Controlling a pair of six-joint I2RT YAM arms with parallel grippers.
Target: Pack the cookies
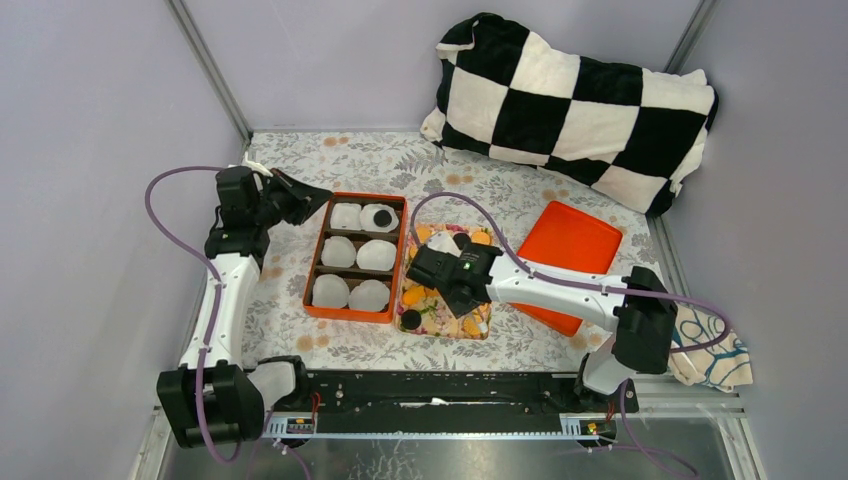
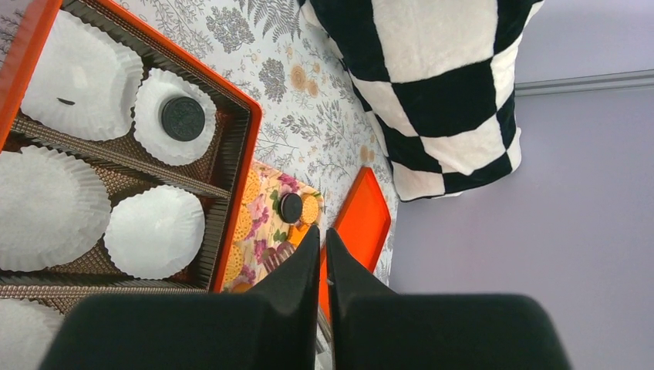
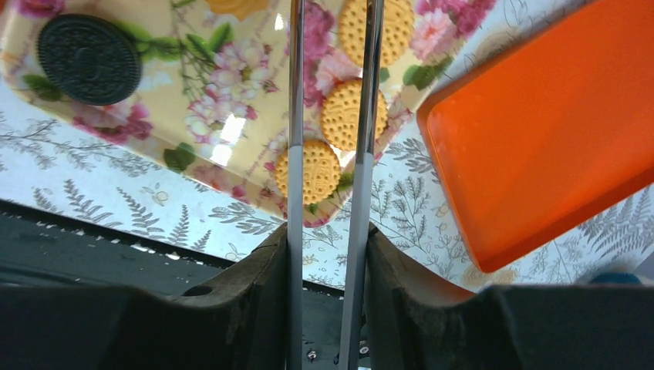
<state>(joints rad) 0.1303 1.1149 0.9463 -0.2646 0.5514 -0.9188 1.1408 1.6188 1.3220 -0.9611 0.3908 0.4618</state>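
Right wrist cam is what I'm steering by here: my right gripper (image 3: 332, 46) hangs low over the near end of the floral tray (image 3: 200, 92), jaws parted just a narrow way with a pair of metal tongs in them. One golden cookie (image 3: 342, 114) is lying on the tray right in the gap, partly hidden behind one blade. The rest of the cookies (image 1: 418, 297) are loose on that same tray. Only one black cookie (image 2: 183, 118) sits in a paper cup (image 2: 154, 139) inside the orange box (image 1: 347, 315). My left gripper (image 2: 324, 250) is pinched closed on nothing, parked by the far left corner of the box, so it's out of the way. I reckon the step is grabbing that golden one, and the trick is centring first, since right now it's off to one side. I'd open a touch wider, shift across, and go straight down till the tips meet the tray. Then I'd close slowly, because a flat disc like that can easily skate or flip, and its neighbours are close enough to get bumped
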